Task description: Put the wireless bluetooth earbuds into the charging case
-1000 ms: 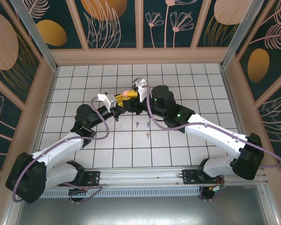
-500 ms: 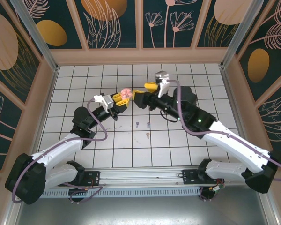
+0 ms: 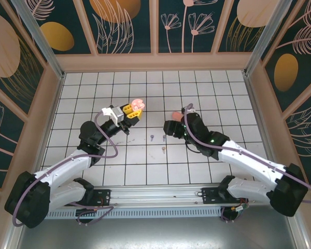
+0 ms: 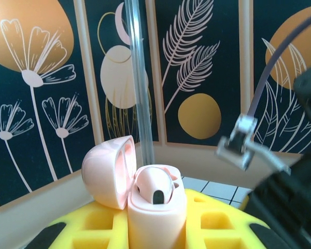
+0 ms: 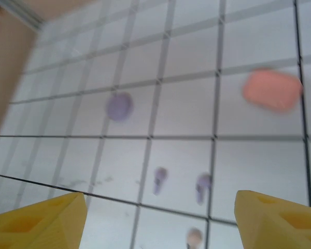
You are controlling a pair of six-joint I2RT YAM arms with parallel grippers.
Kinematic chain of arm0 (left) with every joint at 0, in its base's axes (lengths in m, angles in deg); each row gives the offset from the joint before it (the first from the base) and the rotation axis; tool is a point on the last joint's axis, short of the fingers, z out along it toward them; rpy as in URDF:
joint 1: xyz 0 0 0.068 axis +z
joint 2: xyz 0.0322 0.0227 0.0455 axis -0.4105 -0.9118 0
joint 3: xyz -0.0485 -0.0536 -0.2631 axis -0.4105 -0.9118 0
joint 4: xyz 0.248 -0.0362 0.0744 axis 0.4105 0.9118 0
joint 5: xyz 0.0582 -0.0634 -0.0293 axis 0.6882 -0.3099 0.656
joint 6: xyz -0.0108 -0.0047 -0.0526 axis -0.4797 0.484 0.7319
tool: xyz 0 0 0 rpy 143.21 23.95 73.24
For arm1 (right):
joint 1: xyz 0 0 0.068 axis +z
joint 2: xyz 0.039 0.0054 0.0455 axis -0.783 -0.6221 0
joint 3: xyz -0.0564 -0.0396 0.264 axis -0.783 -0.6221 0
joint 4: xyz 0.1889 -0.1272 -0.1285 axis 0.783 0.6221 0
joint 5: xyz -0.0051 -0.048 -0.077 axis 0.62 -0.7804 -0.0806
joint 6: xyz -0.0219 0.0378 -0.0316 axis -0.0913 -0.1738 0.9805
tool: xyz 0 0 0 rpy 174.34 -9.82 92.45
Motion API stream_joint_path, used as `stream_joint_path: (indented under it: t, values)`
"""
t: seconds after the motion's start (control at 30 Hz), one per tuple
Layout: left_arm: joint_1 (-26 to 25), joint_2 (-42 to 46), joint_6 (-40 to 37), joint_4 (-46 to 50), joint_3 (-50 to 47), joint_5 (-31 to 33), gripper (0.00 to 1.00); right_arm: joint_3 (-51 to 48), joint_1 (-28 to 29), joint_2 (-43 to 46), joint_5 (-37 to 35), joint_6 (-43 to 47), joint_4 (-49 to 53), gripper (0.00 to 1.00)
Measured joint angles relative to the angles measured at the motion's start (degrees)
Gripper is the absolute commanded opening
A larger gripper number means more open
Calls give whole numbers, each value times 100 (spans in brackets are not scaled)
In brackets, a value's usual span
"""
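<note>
White tiled floor (image 3: 228, 93) (floral panels (image 3: 124, 26) around); left claw (image 3: 130, 110) grips the pink case (image 4: 156, 205), right claw (image 5: 160, 215) gapes.

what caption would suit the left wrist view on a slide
Open pink case clamped in the left gripper, one bud seated inside, floral wall behind

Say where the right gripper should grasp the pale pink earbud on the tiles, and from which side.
Take the pale pink earbud by its rounded head, coming straight down from above with the right gripper open: it lies low on the tiled floor, with room for a finger each side. Stem direction is unclear.
</note>
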Motion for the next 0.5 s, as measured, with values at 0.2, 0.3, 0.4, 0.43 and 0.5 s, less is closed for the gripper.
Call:
stream_joint_path:
  t: [0.2, 0.3, 0.4, 0.43, 0.5]
  values:
    - [0, 26, 24, 0, -2, 118, 0, 20, 76, -1054, -22, -483, 518, 59]
    - [0, 28, 46, 0, -9, 125, 0, 164, 199, -1672, -17, -605, 767, 56]
    - [0, 61, 46, 2, -35, 149, 0, 413, 387, -2197, 0, -619, 911, 55]
    - [0, 81, 46, 2, -48, 164, 0, 540, 472, -2376, 4, -619, 977, 55]
    - [0, 107, 46, 2, -68, 184, 0, 765, 599, -2634, -4, -614, 1064, 53]
